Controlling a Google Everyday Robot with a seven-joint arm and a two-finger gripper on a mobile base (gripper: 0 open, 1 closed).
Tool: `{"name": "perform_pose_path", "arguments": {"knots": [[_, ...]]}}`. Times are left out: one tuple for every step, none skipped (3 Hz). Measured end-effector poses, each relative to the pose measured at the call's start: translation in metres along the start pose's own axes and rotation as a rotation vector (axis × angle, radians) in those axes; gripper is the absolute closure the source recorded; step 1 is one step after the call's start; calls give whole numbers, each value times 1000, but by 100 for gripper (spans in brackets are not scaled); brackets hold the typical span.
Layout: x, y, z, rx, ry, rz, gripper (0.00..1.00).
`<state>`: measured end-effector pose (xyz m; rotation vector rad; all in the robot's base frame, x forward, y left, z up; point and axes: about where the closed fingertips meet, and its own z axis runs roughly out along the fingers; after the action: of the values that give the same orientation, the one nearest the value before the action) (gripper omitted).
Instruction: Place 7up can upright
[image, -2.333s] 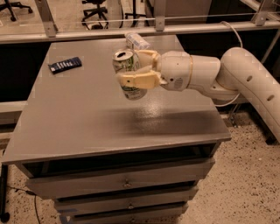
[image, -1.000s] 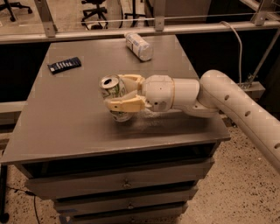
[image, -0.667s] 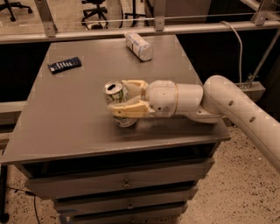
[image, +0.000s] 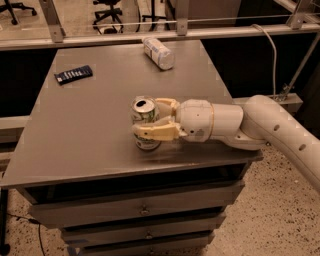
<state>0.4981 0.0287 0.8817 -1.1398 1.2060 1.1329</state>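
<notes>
The 7up can (image: 145, 116), silver-white with green lettering and an opened top, stands upright on the grey table (image: 90, 125), near its front middle. My gripper (image: 149, 120) comes in from the right, low over the table. Its cream fingers (image: 155, 132) lie on either side of the can, one in front and one behind it, and are opening. The can's base rests on the table or is just above it.
A white and pale-blue can (image: 158, 52) lies on its side at the table's back edge. A dark flat packet (image: 73, 74) lies at the back left. Railings and office chairs stand behind. The table's front edge is close below the can.
The gripper has carried the can from above the table's back down and forward to the front middle. In the last second it has sunk a little lower.
</notes>
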Motion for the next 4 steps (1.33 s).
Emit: {"name": "perform_pose_path", "arguments": {"knots": [[3, 2, -11, 18, 13, 10, 15], [4, 3, -20, 25, 28, 16, 0], [-2, -1, -32, 20, 70, 9, 0], [-26, -13, -74, 39, 157, -32, 0]]}}
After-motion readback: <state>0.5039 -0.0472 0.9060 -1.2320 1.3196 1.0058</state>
